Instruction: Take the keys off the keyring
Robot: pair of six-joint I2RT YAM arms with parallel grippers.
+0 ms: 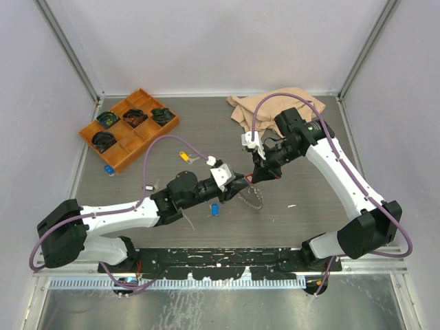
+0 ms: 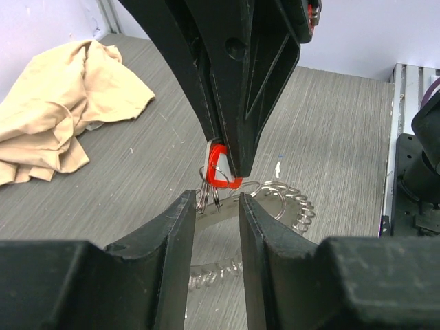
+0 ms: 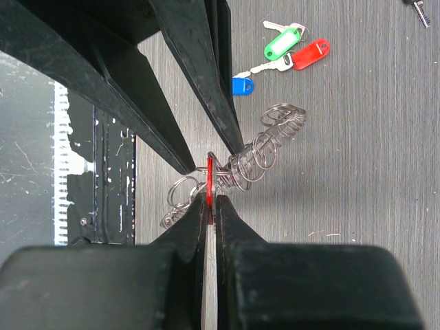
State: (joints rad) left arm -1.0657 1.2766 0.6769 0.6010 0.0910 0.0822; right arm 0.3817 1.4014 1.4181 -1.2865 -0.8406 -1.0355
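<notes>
From overhead I see the keyring (image 1: 256, 199) as a stretched band of overlapping silvery wire loops. Its long axis runs from the spot where my two grippers meet back toward the near edge of the table (image 1: 323, 220), leaning slightly right. One end is held up at the grippers and the rest trails down. My right gripper (image 3: 211, 199) is clamped flat on a red key tag (image 2: 221, 173), which stands on edge with its long axis pointing away from the fingers into a cluster of small split rings. The tag is glossy red plastic around a pale insert, and its label is too small for me to read. My left gripper (image 2: 218, 203) has its jaws part-way apart with a flat silvery piece and those rings between them; I cannot tell whether they pinch. Loose on the grey wood-grain table lie a green-tagged key (image 3: 283, 44), a second red-tagged key (image 3: 311, 53), a blue-tagged key (image 3: 242, 85) and, farther off, a yellow-tagged key (image 1: 184, 155).
</notes>
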